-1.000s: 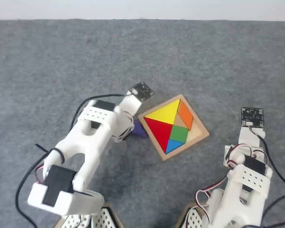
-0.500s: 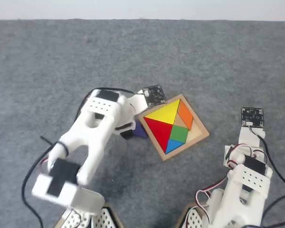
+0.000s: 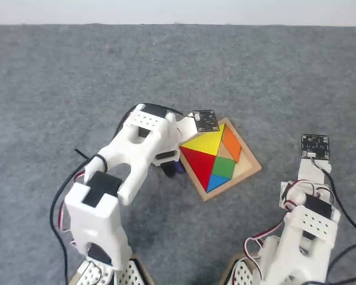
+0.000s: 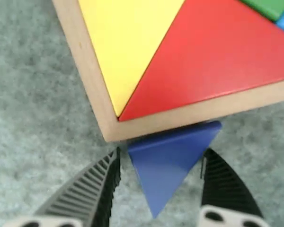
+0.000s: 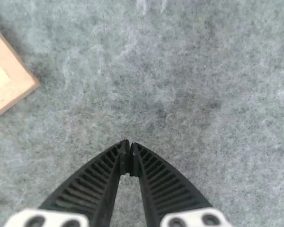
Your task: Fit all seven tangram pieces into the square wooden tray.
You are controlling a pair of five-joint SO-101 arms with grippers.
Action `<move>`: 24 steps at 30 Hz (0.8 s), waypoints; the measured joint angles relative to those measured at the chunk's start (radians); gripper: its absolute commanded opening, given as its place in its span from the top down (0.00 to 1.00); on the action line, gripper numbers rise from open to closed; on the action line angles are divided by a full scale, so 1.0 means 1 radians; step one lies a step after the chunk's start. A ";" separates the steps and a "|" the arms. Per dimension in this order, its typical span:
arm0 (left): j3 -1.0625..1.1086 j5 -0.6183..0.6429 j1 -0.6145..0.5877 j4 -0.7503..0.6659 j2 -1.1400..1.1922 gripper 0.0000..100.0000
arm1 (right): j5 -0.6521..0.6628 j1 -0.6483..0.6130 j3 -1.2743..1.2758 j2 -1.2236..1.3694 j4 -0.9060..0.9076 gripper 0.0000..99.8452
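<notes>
The grey felt bench (image 3: 59, 77) had the square wooden tray (image 3: 232, 181) sitting cornerwise on it, mostly filled. A big yellow triangle (image 3: 206, 142) and red triangle (image 3: 197, 163) were in, plus smaller orange, green and blue bits. The left fingers (image 4: 102, 182) were spread wide, gripping nothing. The loose blue triangle (image 4: 168, 158) lay flat on the bench right between them, one edge butted against the tray's outer rim. The right fingers (image 5: 109, 179) were pinched shut on nothing, over bare bench near a tray corner.
</notes>
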 measured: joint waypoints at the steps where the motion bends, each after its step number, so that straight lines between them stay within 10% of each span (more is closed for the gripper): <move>1: -0.003 0.000 0.003 0.000 0.000 0.80 | 0.000 0.000 0.000 0.000 0.000 0.99; 14: -0.002 0.051 0.051 0.052 -0.002 0.98 | 0.000 0.000 0.000 0.000 0.000 0.99; 24: 0.038 0.127 0.040 0.046 -0.130 0.87 | 0.000 0.000 0.000 0.000 0.000 0.99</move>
